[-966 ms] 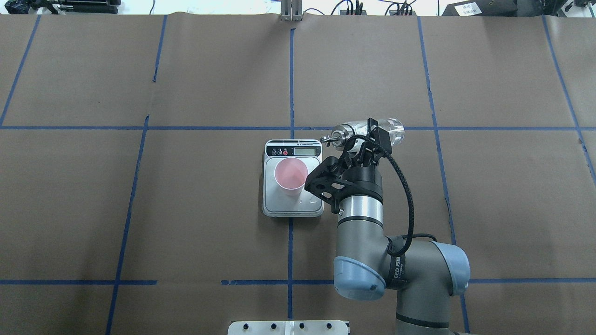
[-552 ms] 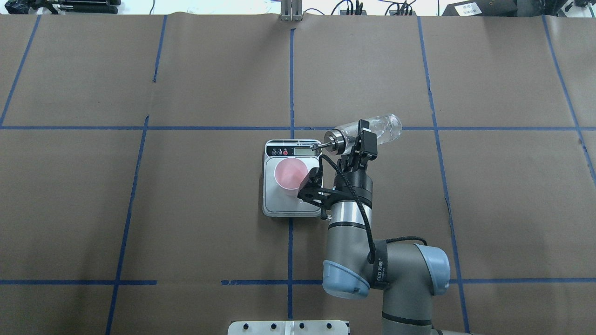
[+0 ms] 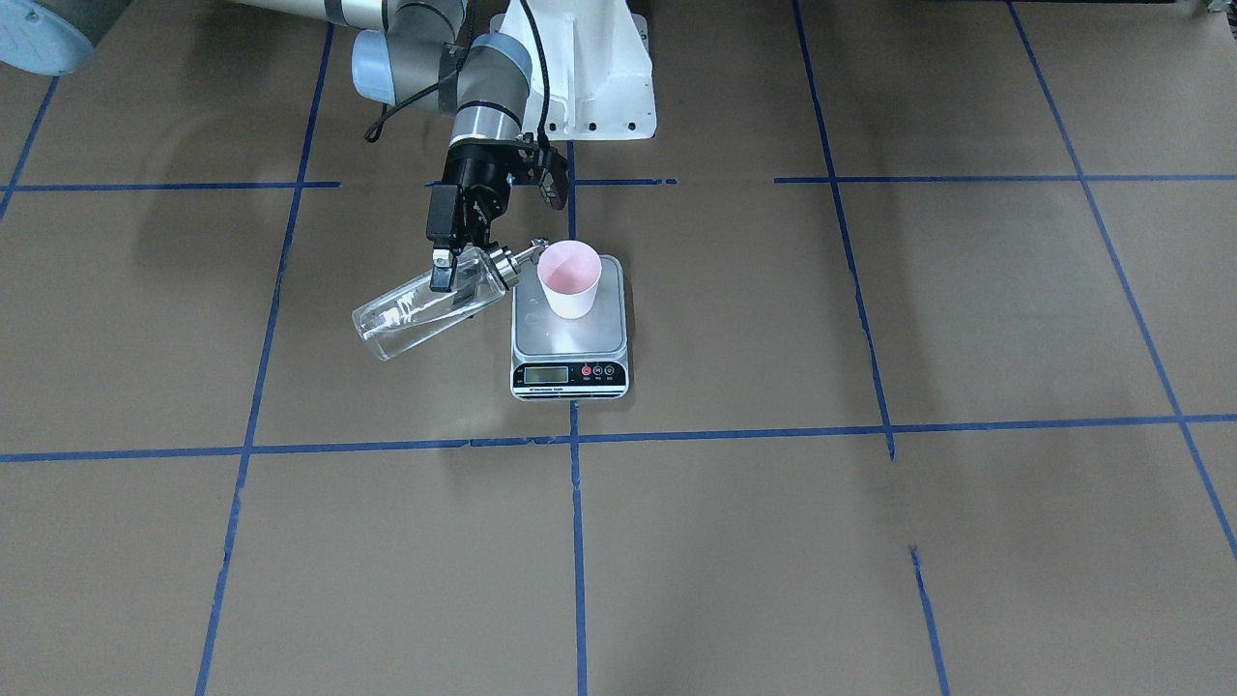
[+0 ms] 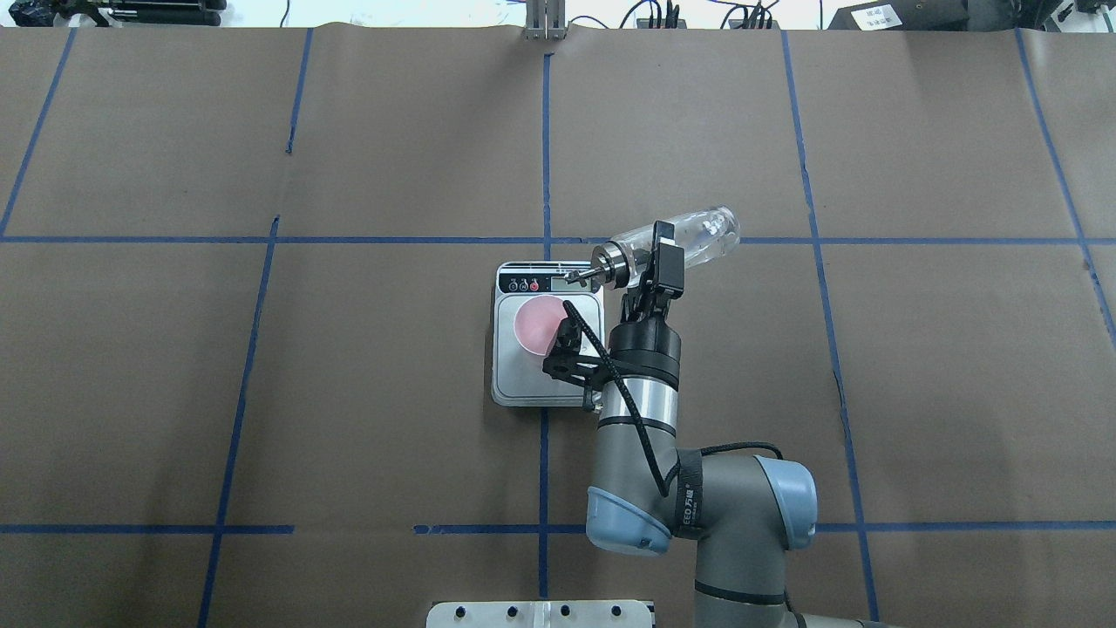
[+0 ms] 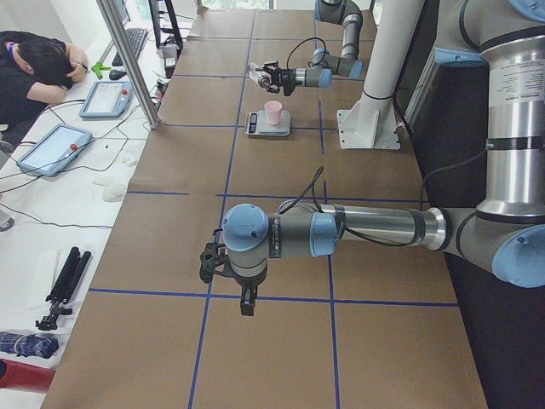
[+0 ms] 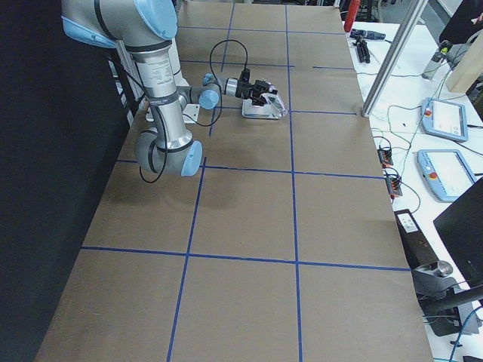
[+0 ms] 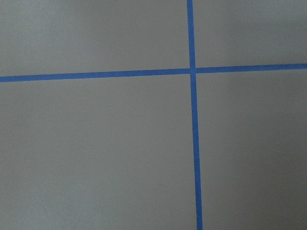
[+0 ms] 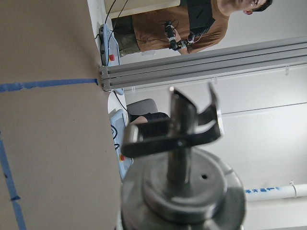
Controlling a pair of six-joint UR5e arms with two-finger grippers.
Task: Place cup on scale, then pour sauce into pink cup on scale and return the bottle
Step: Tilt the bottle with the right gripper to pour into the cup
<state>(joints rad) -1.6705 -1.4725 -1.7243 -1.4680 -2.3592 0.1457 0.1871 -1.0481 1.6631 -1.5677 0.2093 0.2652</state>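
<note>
The left gripper [image 5: 245,305] hangs over the table [image 5: 272,170], fingers pointing down, well apart from everything else. Whether it is released or clenched cannot be told. Farther along, the right gripper [image 4: 663,249] is clenched on the bottle [image 4: 702,231], gripping it just behind the metal collar. The bottle is held in the air, tilted nearly flat, beside the scale [image 4: 514,379], with its spout [image 4: 577,276] aimed at the cup [image 4: 534,321]. The spout's tip is just beside the cup's rim. The cup stands upright on the scale's platform. Bubbles of clear sauce [image 4: 708,227] show through the glass. Beyond the table, a person [image 5: 38,64] leans over a desk.
</note>
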